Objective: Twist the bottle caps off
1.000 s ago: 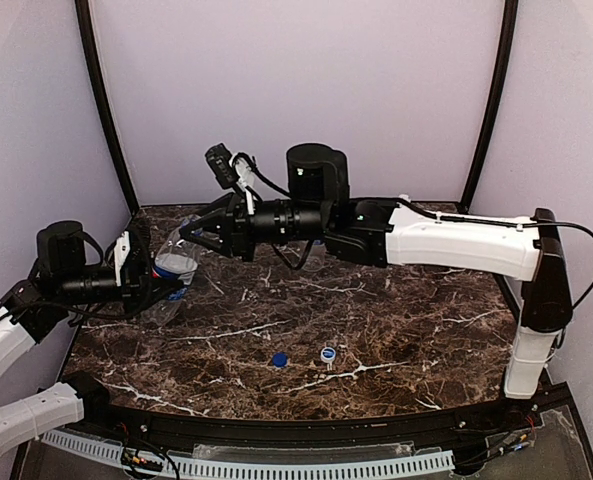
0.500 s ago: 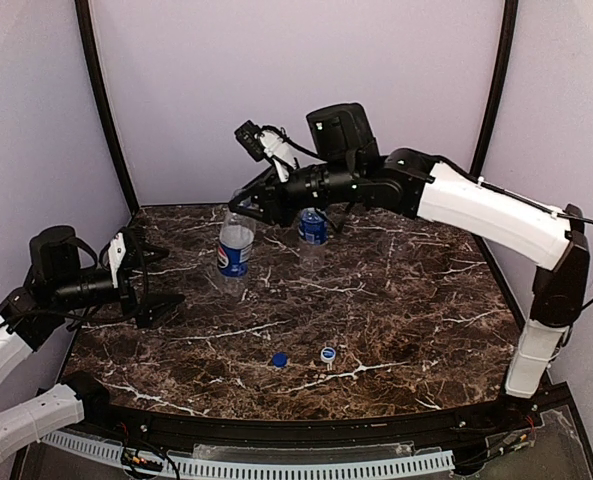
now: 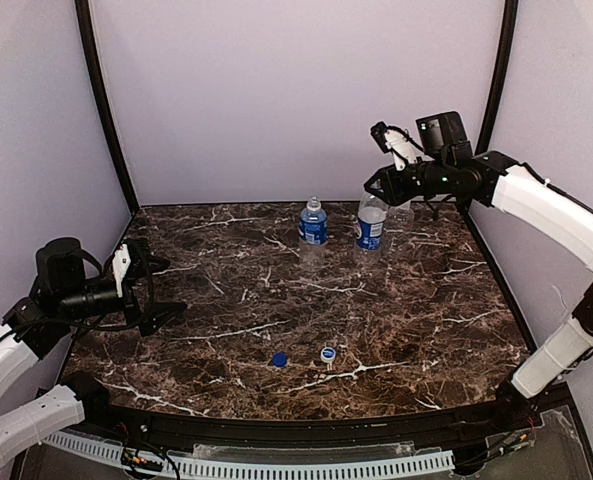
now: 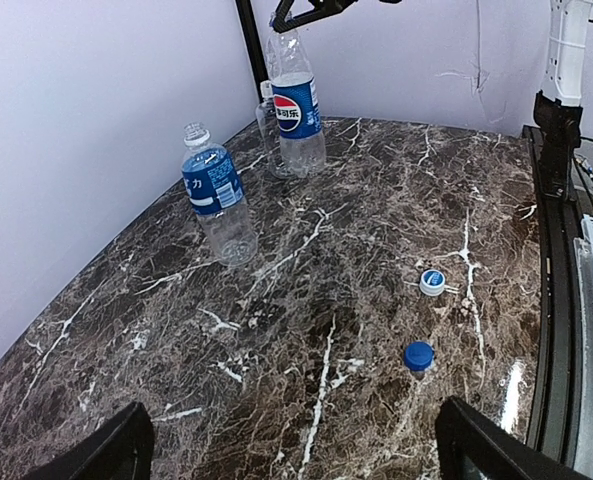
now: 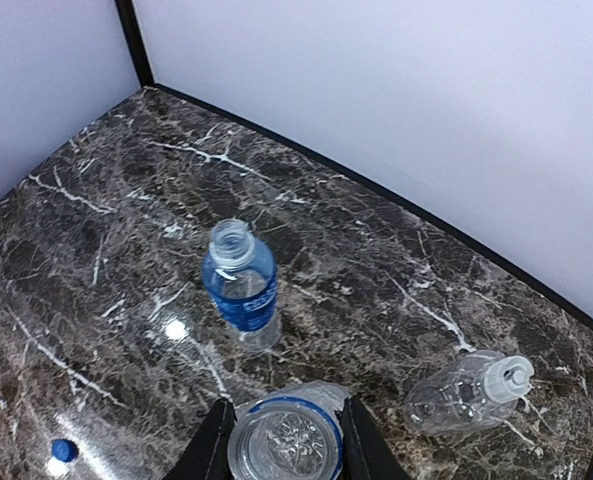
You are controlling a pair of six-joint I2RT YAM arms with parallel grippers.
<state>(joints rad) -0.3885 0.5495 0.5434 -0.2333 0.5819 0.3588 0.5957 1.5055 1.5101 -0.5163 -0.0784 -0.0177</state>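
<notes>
My right gripper [image 3: 373, 190] is shut on the neck of an upright blue-labelled bottle [image 3: 371, 225] at the back right; its mouth [image 5: 284, 440] is open between the fingers. A second blue-labelled bottle [image 3: 314, 222] stands uncapped to its left [image 5: 241, 280]. A plain bottle [image 5: 466, 390] stands upright by the back wall with a white cap [image 5: 506, 378] on it. A blue cap [image 3: 279, 359] and a white cap with a blue mark [image 3: 328, 353] lie loose near the front. My left gripper [image 3: 166, 288] hovers open at the left, holding nothing.
Dark marble table [image 3: 406, 300] enclosed by pale walls with black corner posts [image 3: 101, 100]. A black rail with cabling [image 4: 556, 300] runs along the near edge. The loose caps also show in the left wrist view: blue cap [image 4: 418, 355], white cap [image 4: 433, 283].
My left gripper let go of the bottle and opened. The right arm carried that bottle from the left across to the back right, past the other standing bottle.
</notes>
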